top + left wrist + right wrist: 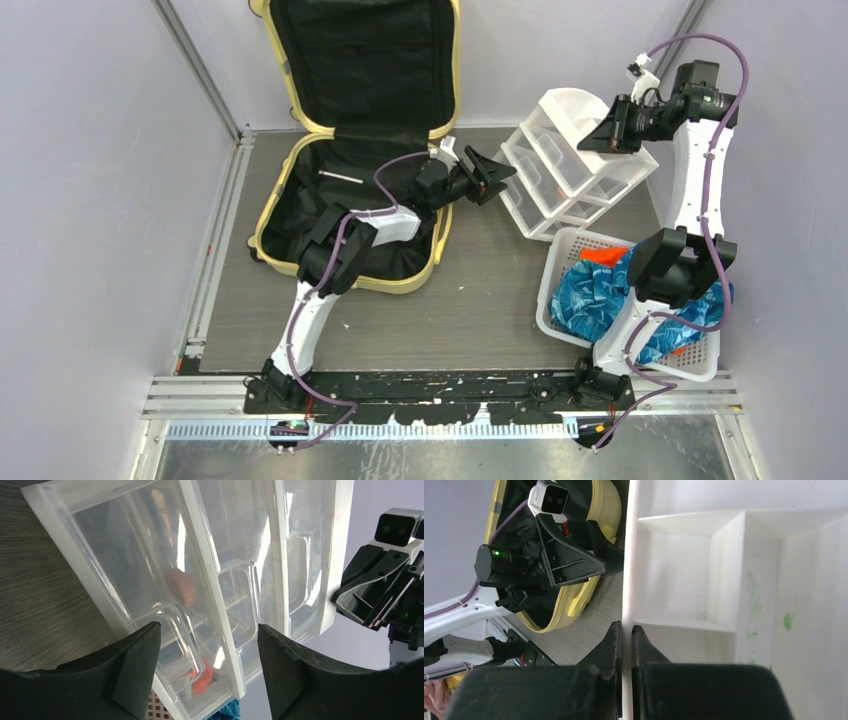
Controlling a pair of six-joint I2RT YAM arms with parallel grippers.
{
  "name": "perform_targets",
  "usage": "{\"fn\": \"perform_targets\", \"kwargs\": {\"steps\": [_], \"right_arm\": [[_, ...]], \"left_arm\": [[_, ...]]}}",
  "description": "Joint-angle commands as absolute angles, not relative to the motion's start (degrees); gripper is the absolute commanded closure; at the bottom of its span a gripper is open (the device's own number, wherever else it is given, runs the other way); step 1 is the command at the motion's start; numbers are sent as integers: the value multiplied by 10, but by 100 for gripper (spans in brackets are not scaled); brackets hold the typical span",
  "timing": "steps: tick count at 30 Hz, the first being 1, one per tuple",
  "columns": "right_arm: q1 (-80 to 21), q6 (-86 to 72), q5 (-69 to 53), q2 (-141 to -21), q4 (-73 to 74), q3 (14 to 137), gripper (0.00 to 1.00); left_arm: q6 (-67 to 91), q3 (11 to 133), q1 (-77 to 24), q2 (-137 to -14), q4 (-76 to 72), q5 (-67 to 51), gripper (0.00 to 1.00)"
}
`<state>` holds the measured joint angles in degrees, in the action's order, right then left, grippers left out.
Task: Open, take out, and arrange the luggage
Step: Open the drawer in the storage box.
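The pale yellow suitcase (290,200) lies open at the back left, its lid standing against the rear wall, black lining showing. A thin white stick (340,177) lies inside. My left gripper (503,187) is open and empty, just right of the suitcase, facing the clear drawer fronts of the white drawer bin (560,170). In the left wrist view the open gripper (207,627) stands close before the drawers (200,555). My right gripper (600,130) is shut on the bin's top white wall (724,580), which sits pinched in that gripper (626,627). The bin leans tilted.
A white perforated basket (560,250) at the front right holds blue cloth (595,290) and orange items. One drawer holds a small reddish-brown piece (181,586), the lowest an orange piece (202,680). Grey walls close in both sides. The suitcase rim (579,600) shows in the right wrist view.
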<state>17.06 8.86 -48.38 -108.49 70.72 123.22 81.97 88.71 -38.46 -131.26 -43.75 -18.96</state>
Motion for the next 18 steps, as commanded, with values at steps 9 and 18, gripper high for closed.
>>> {"fn": "perform_targets", "kwargs": {"steps": [9,18], "right_arm": [[171,76,-585,-1033,659,1251,99],[171,102,-580,-1033,686,1230,99]], "left_arm": [[865,912,-411,-1323,-463,-153,25],[928,974,-422,-1350,-491,-141,29]]}}
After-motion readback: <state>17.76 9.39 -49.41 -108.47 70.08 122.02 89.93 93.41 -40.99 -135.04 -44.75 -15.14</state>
